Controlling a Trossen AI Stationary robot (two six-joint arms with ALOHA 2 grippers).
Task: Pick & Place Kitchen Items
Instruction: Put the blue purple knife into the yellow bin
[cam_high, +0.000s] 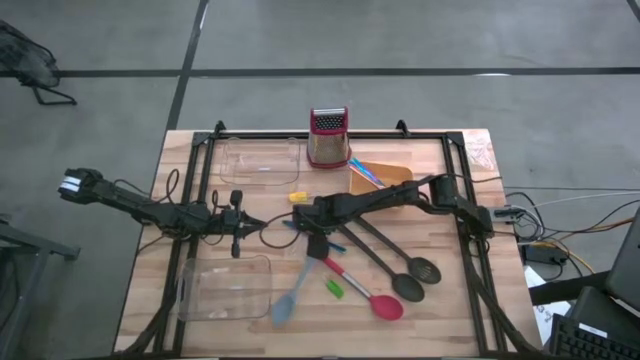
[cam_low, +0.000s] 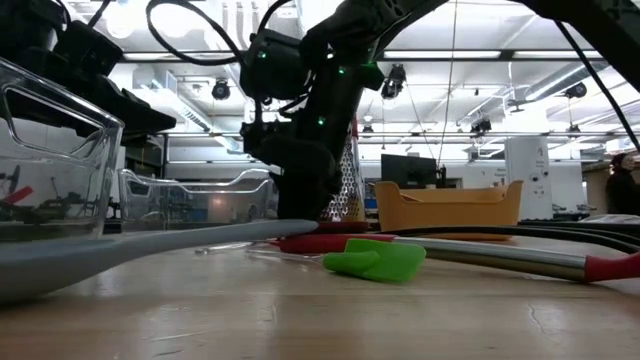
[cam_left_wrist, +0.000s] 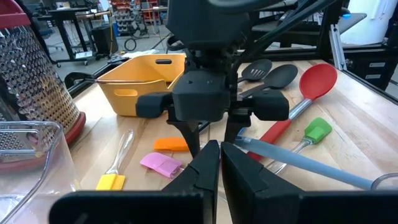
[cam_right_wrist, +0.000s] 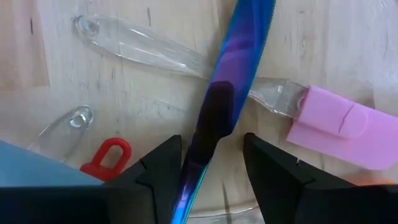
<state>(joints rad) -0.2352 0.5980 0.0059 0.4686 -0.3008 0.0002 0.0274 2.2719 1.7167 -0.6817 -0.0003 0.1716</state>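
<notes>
Closing in: right gripper straddles the blue-purple stick, fingers spread either side, nothing pinched yet.
Stick location: table centre, about 9 o'clock of the black slotted spoons, beside the pink block.
Handling: likely light, stiff, thin and glossy, so slippery; pinch mid-shaft across the narrow width.
Long axis: in the right wrist view, roughly 1 to 7 o'clock between the fingers.
Left gripper: fingers pressed together, empty, waiting at 9 o'clock.
</notes>
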